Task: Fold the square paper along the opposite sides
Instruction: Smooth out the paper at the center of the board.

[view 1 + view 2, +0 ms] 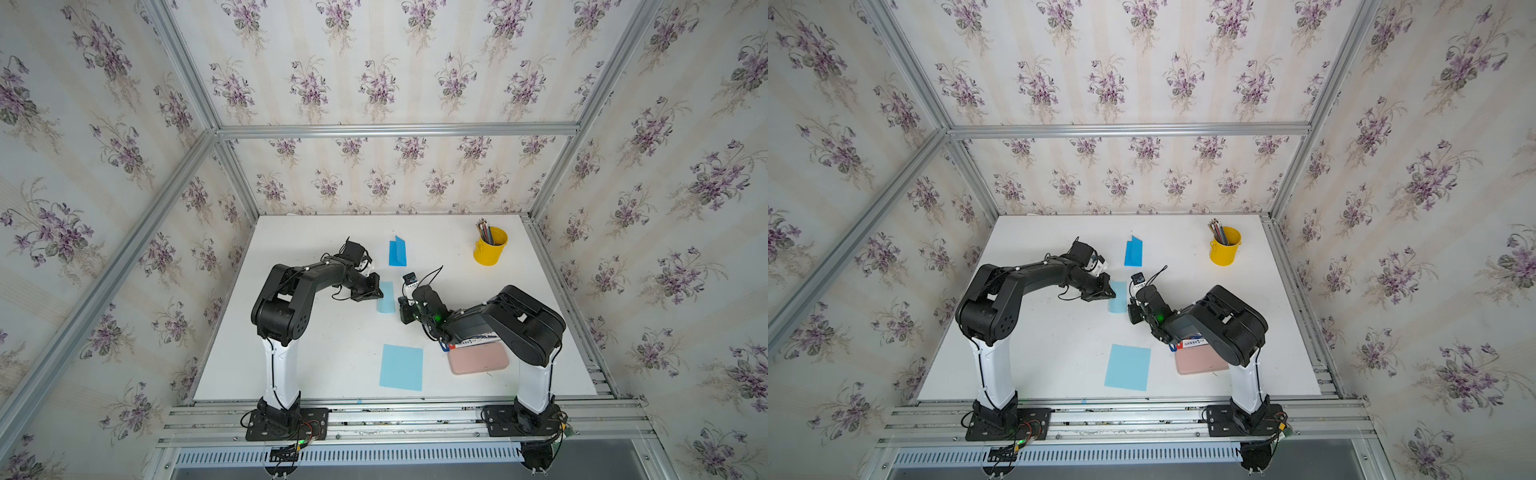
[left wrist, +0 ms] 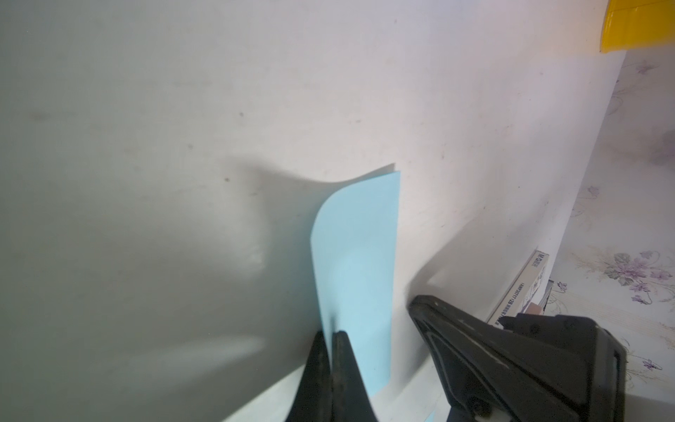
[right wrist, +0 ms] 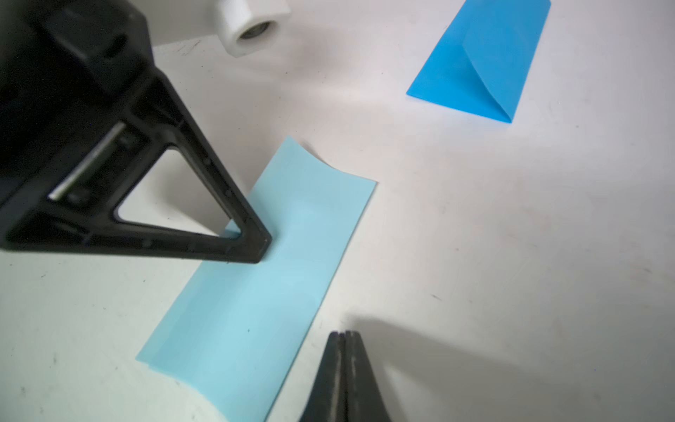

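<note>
A light-blue paper [image 1: 385, 297] [image 1: 1118, 297] lies folded over on itself mid-table, its top layer bowing up a little at the far end [image 3: 263, 292]. My left gripper [image 1: 379, 293] [image 2: 332, 333] is shut, and its tip [image 3: 263, 248] presses down on the top layer near the folded left edge. My right gripper [image 1: 405, 316] [image 3: 343, 333] is shut with nothing in it. It hovers just off the paper's right edge, apart from it. In the left wrist view the paper [image 2: 358, 263] curls up behind the shut fingers.
A flat light-blue square sheet [image 1: 401, 367] lies near the front edge. A darker blue folded paper [image 1: 397, 251] sits farther back. A yellow cup of pencils [image 1: 490, 246] stands at the back right. A pink case [image 1: 478, 360] with a small box lies under the right arm.
</note>
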### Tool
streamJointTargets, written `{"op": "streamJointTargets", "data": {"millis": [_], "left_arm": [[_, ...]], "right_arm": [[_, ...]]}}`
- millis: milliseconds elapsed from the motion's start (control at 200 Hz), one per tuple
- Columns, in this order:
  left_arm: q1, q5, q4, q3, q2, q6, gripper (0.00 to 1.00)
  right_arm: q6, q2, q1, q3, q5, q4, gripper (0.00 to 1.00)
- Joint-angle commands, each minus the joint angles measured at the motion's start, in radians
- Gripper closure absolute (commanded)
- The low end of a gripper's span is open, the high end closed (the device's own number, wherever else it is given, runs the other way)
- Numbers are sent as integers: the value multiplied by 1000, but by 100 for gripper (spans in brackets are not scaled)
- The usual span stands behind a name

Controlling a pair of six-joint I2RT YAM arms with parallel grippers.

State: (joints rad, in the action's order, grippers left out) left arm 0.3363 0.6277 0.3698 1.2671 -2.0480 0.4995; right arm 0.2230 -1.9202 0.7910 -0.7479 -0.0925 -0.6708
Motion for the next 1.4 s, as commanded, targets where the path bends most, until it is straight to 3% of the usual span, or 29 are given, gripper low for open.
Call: {"op": "streamJointTargets", "data": {"millis": [0,245,470,929,1074,1394], "left_arm": [[-3,-167,110,-14,-22,-22,100],[-3,-164,106,-18,-16,-16,100],[-3,-168,110,-17,-14,-17,100],[-22,-180,122,-11,-9,-32,100],[-23,-178,118,-12,-6,-29,100],[-22,-176,116,-18,-2,-26,100]], "right_arm": [[-52,45,10,-11,9,-18,100],[-93,-21,63,-62,66,-45,100],[-37,-56,75,-19,73,-39,100],[-63,68,76,139,41,7,100],[-89,93,76,78,54,0,100],[-132,-106,76,-84,40,-44,100]]}}
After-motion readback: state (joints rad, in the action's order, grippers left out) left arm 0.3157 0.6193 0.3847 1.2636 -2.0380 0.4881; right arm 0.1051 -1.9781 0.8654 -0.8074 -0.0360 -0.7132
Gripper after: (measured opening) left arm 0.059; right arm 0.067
